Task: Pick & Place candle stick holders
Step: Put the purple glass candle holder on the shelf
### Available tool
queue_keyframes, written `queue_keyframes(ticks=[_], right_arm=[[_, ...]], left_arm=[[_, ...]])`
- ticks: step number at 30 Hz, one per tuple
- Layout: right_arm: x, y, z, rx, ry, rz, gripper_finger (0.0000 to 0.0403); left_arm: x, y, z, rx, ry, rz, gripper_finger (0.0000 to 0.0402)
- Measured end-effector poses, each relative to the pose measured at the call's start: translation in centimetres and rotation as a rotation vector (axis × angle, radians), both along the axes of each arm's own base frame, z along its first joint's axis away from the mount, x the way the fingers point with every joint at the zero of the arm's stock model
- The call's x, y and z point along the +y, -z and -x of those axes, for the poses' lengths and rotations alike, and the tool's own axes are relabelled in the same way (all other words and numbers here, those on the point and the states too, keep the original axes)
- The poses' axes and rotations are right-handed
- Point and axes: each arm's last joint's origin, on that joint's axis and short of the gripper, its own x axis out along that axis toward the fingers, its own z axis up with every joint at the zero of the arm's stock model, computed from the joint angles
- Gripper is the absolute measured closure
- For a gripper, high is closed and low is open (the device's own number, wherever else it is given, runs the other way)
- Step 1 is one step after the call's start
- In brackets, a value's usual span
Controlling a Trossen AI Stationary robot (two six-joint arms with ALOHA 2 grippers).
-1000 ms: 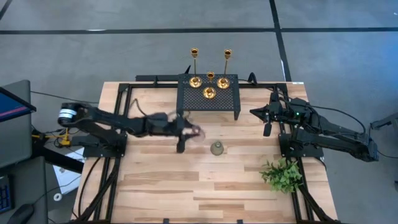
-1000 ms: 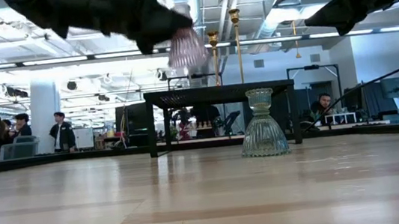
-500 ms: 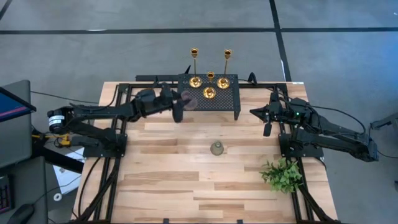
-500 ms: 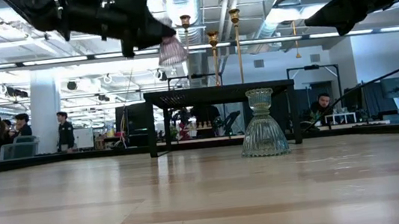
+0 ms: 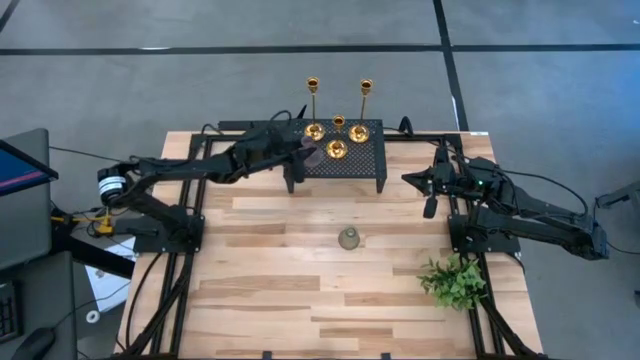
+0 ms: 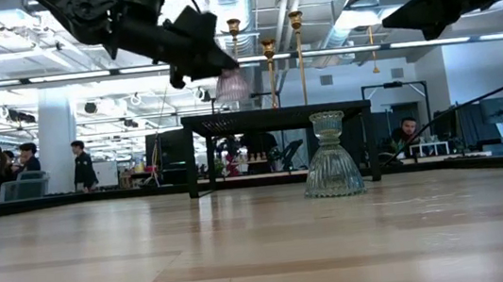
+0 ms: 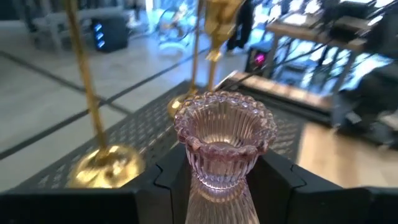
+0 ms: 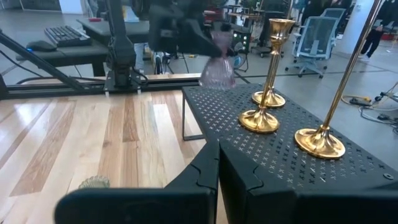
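My left gripper (image 5: 299, 157) is shut on the dull pink glass holder (image 7: 224, 140), just above the left part of the black perforated rack (image 5: 366, 160). Three gold candlesticks (image 5: 337, 149) stand on their round bases on the rack. The grey-green holder (image 5: 348, 238) stands on its base at the table's middle. My right gripper (image 5: 429, 205) is shut and empty, hovering near the rack's right end. My left gripper pinches the pink holder between its two fingers (image 7: 171, 180), on the narrow waist (image 7: 219, 190) just below the beaded cup. The fingers come slanting down from the table's left. The holder (image 6: 231, 86) is about upright, cup up, lifted clear above the rack top.
A leafy green sprig (image 5: 455, 280) lies at the table's right near side. The rack stands on thin legs at the far edge. Bare wood (image 5: 260, 290) shows in front of the grey-green holder. People and desks show in the room beyond.
My left gripper has carried the pink holder from over the table's middle toward the far edge, ending above the rack's left part. It has stayed shut on the holder, which remains clear of the table.
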Motion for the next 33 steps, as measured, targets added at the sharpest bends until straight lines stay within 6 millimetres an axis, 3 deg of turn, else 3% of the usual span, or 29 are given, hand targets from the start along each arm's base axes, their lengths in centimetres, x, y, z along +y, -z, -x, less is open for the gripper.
queue_keyframes(ticks=[5, 33], right_arm=[[0.0, 0.0, 0.0, 0.000, 0.000, 0.000, 0.0403], [0.0, 0.0, 0.0, 0.000, 0.000, 0.000, 0.0403]], left_arm=[[0.4, 1.0, -0.6, 0.047, -0.048, 0.017, 0.0272], [0.6, 2.4, -1.8, 0.072, -0.073, 0.027, 0.0260]])
